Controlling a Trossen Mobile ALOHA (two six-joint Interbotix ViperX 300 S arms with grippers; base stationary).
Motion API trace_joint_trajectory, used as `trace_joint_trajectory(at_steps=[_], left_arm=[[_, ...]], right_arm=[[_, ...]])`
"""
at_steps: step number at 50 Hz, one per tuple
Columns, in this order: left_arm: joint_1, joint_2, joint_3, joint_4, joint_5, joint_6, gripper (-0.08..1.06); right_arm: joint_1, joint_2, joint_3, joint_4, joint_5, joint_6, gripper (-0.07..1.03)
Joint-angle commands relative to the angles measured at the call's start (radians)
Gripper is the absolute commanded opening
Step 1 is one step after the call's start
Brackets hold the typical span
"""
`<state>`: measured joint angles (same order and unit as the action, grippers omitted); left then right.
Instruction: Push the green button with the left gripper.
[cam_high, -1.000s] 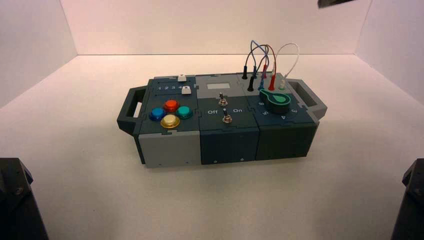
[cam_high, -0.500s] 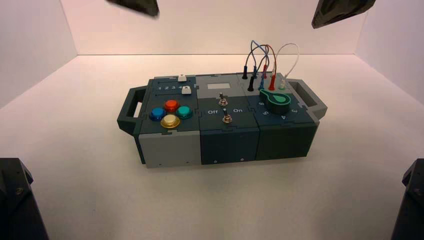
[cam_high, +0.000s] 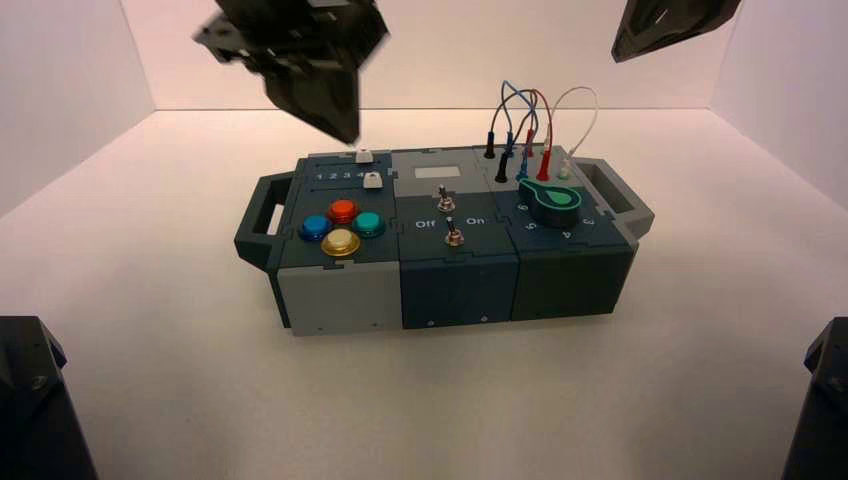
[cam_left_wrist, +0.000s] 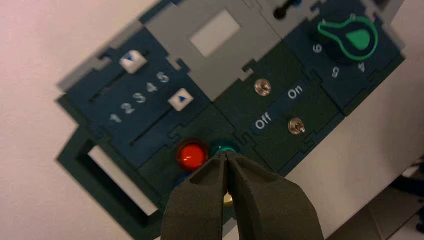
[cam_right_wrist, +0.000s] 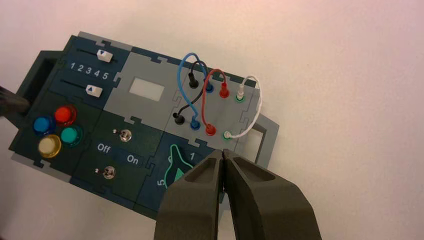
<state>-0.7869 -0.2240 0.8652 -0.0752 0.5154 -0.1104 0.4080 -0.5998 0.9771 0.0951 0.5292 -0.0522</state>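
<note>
- Hovering a little above the rear-left part of the box (cam_high: 300, 270), your left tool (cam_high: 345, 128) has its tips pressed together and holds nothing; it touches no part of the box.
- Find the green button (cam_high: 368, 223) on the box's left section, the right-hand one of four domed buttons, with the red button (cam_high: 343, 210) just behind it, the yellow button (cam_high: 340, 242) just in front and the blue button (cam_high: 314, 228) farthest left.
- Judging from the left wrist view, the closed tips line up close to the green button (cam_left_wrist: 223, 148), yet the red button (cam_left_wrist: 191, 155) sits right beside it.
- Watch for drift on the way down: the neighbours are so close that a small sideways error could press red or yellow instead.
- Mind the white slider caps (cam_high: 372, 180) behind the buttons; a slanted descent could knock one.
- Leave your right tool (cam_high: 620, 50) where it is, high over the right rear, its tips also pressed together and empty.
</note>
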Motion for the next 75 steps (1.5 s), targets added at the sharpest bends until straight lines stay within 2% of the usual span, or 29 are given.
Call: trace_joint_trajectory(at_steps=[1, 29, 65, 75], left_arm=[[-0.014, 0.034, -0.043, 0.0, -0.003, -0.005, -0.03], [-0.021, 0.084, -0.041, -0.003, 0.003, -0.003, -0.03], [-0.021, 0.219, -0.052, -0.002, -0.012, 0.011, -0.03], [-0.021, 0.221, -0.049, -0.002, -0.012, 0.011, -0.03]], right_arm=[[0.005, 0.006, -0.02, 0.0, -0.009, -0.003, -0.02], [0.005, 0.048, -0.029, 0.0, -0.012, -0.003, -0.02], [0.006, 0.046, -0.032, 0.0, -0.014, -0.002, -0.02], [0.005, 0.043, -0.032, 0.0, -0.014, -0.002, -0.02]])
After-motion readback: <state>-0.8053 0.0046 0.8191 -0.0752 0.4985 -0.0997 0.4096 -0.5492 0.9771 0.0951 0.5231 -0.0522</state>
